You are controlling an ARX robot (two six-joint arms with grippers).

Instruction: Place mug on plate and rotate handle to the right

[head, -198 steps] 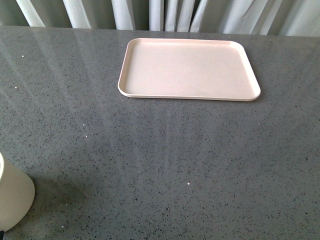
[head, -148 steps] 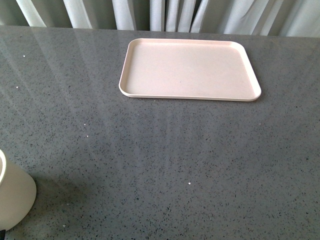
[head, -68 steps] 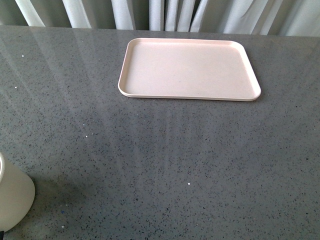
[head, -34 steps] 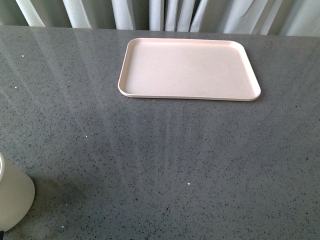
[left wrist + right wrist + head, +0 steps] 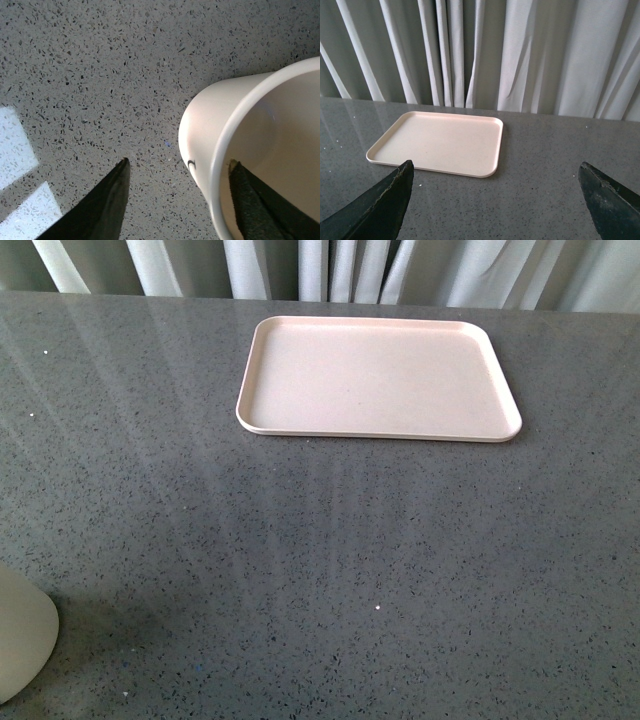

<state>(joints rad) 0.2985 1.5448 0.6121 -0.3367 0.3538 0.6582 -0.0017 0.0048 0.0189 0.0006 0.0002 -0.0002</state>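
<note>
Grey stone table (image 5: pixel 300 570), curtains (image 5: pixel 520 50) behind. Vs prior, mug (image 5: pixel 20 640) slid nearer. L gripper (image 5: pixel 178 161) spread astride its wall; R gripper (image 5: pixel 496 164) spread.

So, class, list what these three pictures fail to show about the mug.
- The handle: seen in no view. The front view's lower left corner cuts off most of the mug, and the left wrist view shows only its rim and part of its wall.
- The smiley face: only one small black stroke shows, in the left wrist view; the rest curves out of sight.
</note>
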